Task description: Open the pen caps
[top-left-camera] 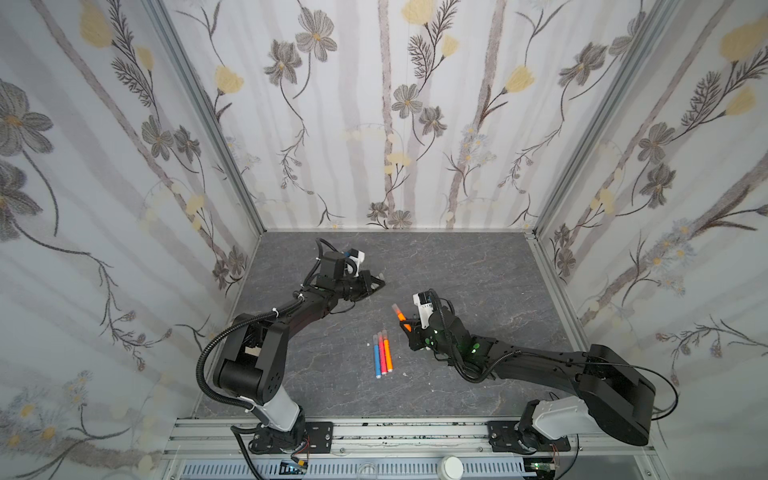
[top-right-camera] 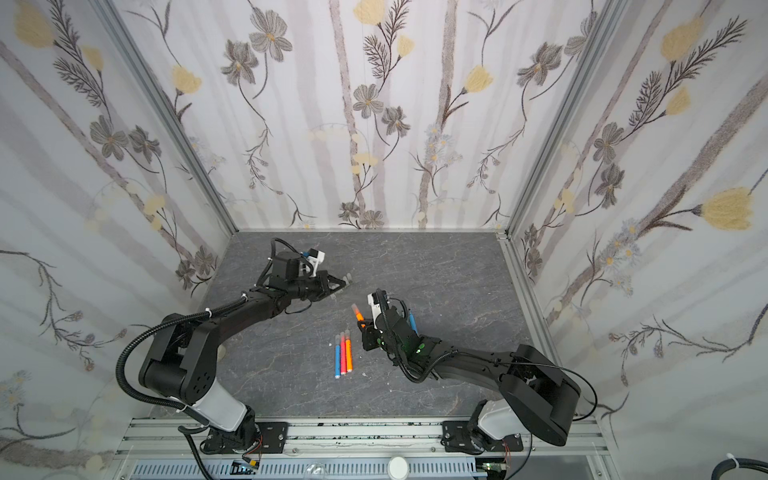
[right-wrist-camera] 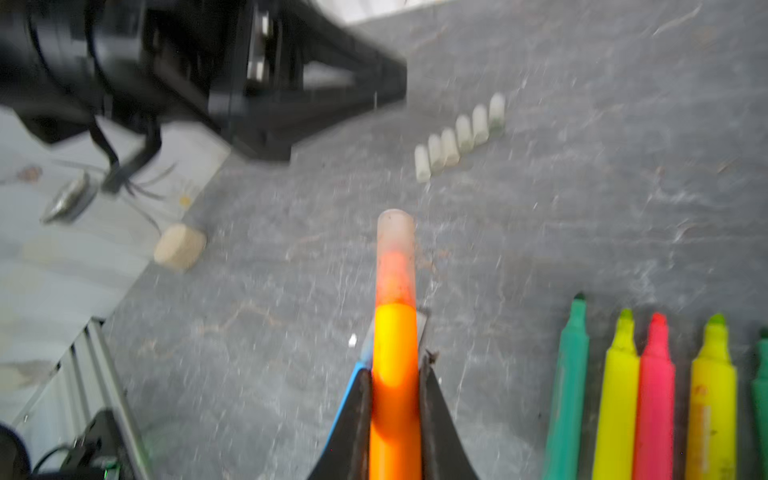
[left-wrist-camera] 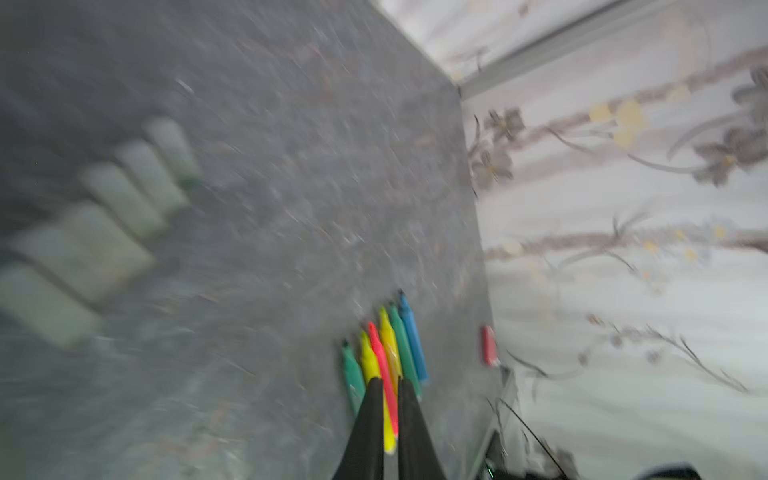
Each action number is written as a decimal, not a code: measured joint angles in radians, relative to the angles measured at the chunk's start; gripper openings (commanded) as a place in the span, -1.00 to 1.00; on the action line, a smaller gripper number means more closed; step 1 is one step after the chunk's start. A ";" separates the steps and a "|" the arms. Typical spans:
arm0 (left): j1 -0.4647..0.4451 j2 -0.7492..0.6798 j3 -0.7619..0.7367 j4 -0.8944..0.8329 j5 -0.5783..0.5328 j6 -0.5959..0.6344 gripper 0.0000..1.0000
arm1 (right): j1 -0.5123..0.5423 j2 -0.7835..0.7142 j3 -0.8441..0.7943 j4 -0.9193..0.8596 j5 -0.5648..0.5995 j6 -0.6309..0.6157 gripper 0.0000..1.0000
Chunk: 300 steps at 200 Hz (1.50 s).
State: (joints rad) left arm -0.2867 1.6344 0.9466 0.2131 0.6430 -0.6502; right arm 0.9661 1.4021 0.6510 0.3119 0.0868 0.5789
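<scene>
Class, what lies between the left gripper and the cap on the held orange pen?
Nothing: in the right wrist view only bare table separates the left gripper from the orange pen's cap; loose caps lie aside.

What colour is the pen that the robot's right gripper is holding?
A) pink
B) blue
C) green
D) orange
D: the right gripper is shut on the orange pen, and the pen's cap is still on.
</scene>
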 measured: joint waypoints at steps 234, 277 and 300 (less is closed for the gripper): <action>-0.160 -0.087 -0.378 0.557 0.118 -0.381 0.69 | -0.050 0.005 0.116 -0.094 0.047 -0.056 -1.00; -0.164 0.007 -0.378 0.731 0.113 -0.510 -0.06 | -0.051 0.018 0.121 -0.089 0.051 -0.064 -1.00; -0.164 0.064 -0.382 0.834 0.114 -0.578 -0.21 | -0.051 0.019 0.121 -0.093 0.051 -0.064 -1.00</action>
State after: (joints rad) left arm -0.4511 1.6981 0.5644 1.0473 0.7574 -1.2278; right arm 0.9150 1.4216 0.7719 0.2184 0.1375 0.5152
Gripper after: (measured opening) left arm 0.433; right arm 0.156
